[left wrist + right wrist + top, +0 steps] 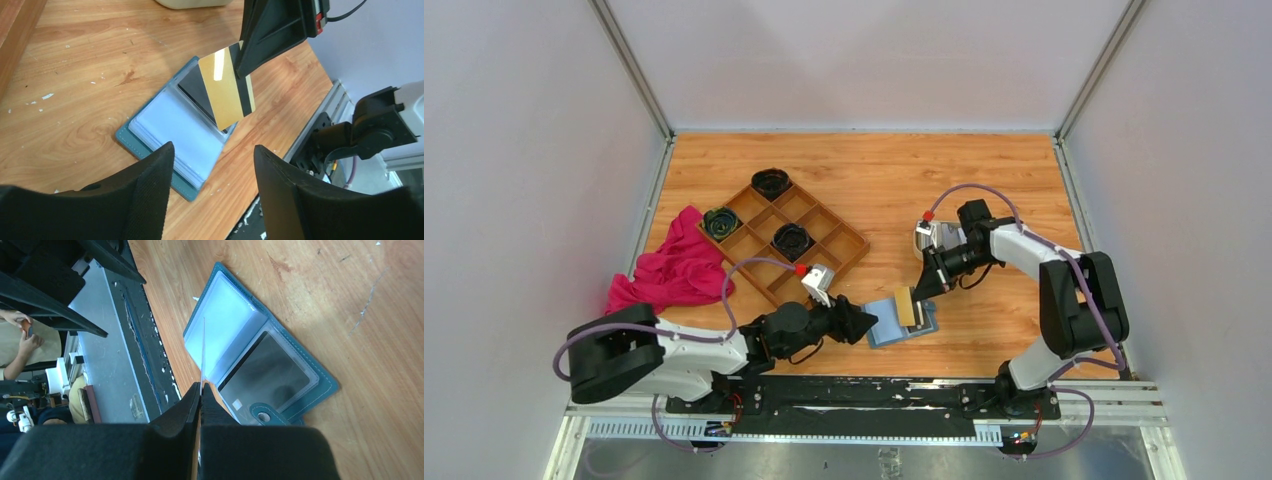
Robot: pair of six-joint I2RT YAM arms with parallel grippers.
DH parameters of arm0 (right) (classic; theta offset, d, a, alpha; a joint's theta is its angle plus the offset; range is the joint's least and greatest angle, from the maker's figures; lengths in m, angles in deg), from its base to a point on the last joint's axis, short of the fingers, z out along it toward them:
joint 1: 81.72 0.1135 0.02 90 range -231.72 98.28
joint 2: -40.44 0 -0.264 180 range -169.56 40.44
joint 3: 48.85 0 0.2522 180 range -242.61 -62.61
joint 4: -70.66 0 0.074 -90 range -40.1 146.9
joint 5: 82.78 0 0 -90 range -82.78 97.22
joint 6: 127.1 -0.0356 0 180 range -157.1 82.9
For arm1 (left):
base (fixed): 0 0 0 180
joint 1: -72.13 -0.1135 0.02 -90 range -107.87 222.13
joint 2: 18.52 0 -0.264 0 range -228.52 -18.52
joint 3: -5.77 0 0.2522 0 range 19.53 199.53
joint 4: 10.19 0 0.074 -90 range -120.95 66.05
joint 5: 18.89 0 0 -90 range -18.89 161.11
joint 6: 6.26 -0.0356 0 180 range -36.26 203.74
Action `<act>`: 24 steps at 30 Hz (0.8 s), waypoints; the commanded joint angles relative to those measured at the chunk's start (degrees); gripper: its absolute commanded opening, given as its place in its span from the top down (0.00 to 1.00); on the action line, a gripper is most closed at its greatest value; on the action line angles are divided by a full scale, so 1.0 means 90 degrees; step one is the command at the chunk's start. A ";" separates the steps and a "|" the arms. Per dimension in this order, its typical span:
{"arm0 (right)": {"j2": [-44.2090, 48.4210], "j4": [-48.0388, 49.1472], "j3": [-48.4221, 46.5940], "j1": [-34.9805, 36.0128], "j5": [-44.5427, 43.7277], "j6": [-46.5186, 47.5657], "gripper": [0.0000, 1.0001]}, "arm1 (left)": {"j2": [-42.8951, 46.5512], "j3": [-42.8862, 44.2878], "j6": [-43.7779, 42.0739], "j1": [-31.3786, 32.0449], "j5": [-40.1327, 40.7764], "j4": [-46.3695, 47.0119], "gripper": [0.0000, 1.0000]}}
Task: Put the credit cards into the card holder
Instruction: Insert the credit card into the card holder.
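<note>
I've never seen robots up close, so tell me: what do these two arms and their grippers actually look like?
Both the left arm and right arm have white links with chunky black joints. A thin purple cable loops along each, ending near a small red cap. The left gripper and right gripper are black, with two wedge-shaped fingers.

L gripper [867, 325] jaws apart, low | R gripper [922, 290] pinching credit card [227, 90]

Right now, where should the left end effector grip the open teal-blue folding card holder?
Probably the teal border beside its pale page, coming from the left: the card holder lies flat and open, and the right end effector holds a gold striped card above it.
</note>
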 commanded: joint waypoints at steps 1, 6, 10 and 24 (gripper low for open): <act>-0.0114 0.0164 0.0100 -0.0199 -0.0034 -0.0352 1.00 | -0.0625 0.0240 0.0248 -0.0166 -0.0292 0.0881 0.40; -0.0223 0.0263 0.0146 -0.0213 -0.0100 -0.0452 1.00 | -0.1051 0.0472 0.0202 -0.0179 -0.0426 0.0759 0.46; -0.0337 0.0323 0.0147 -0.0216 -0.0157 -0.0517 1.00 | -0.1362 0.0581 0.0190 -0.0179 -0.0425 0.0705 0.50; -0.0513 0.0387 0.0157 -0.0257 -0.0308 -0.0610 1.00 | -0.1883 0.0687 0.0215 -0.0179 -0.0315 0.0553 0.56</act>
